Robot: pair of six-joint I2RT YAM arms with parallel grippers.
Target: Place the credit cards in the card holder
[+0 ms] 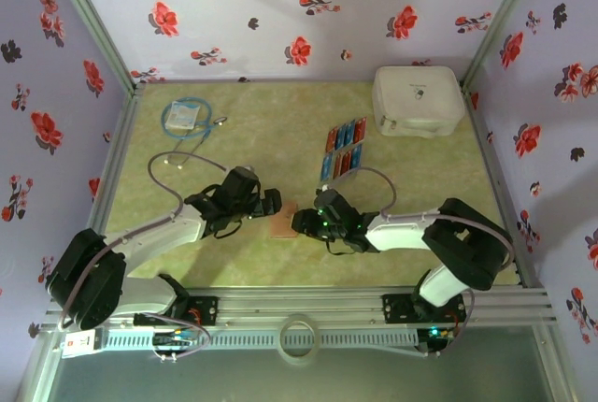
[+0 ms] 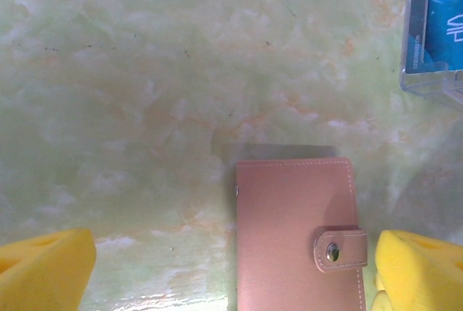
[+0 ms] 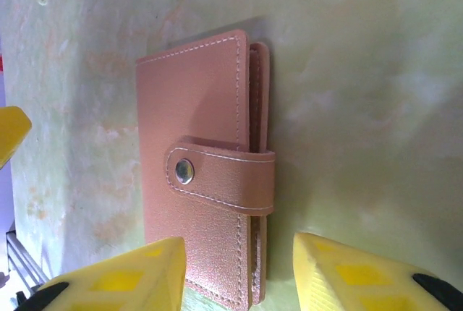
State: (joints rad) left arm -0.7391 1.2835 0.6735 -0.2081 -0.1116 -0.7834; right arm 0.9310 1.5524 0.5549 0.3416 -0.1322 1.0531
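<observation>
While both jaws gape empty, the closed card holder (image 3: 195,101) lies lengthwise toward the right jaws.

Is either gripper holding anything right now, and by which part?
Nothing held yet. The right gripper straddles one end of the card holder, with a gap on one side; the left gripper stands open.

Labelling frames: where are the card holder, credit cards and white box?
card holder (image 3: 195,101), right wrist view, front cover above the strap.
credit cards (image 1: 346,133), top view, upper row.
white box (image 1: 418,100), top view, lid centre.
</observation>
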